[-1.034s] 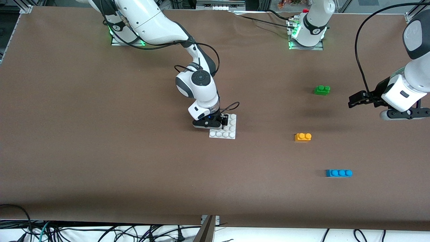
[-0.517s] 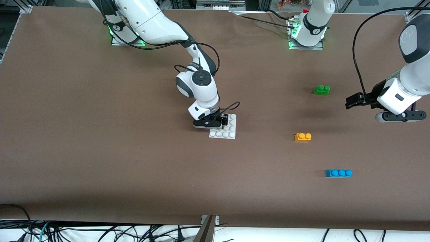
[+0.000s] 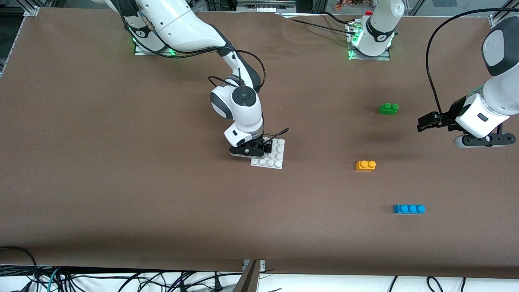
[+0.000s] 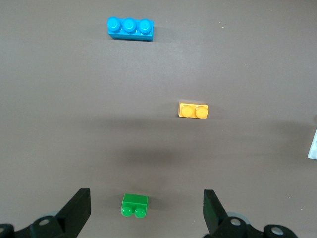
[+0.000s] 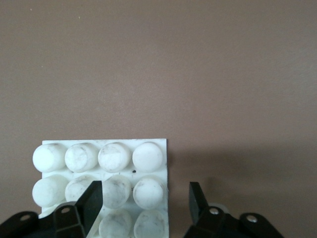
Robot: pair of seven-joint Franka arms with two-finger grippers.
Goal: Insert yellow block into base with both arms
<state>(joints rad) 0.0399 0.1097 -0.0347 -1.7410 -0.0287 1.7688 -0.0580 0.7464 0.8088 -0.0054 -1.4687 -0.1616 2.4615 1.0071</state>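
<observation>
Right pincer [image 3: 265,147] low at the corner of the flat square white studded plastic base [image 3: 272,158] on the brown bench [image 3: 121,162], fingers [image 5: 94,198] parted, one over the studs, the other off the plate's edge, gripping nothing. Left pincer [image 4: 143,210] spread wide and empty, waiting aloft over bare bench toward the left arm's end. Below it the small green two-stud brick [image 4: 134,205]; past that the small yellow-orange two-stud plastic block [image 3: 365,165], then the long blue three-stud brick [image 3: 409,209].

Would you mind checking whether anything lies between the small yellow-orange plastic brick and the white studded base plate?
Nothing visible does: only bare brown table separates the yellow brick from the white base plate.
</observation>
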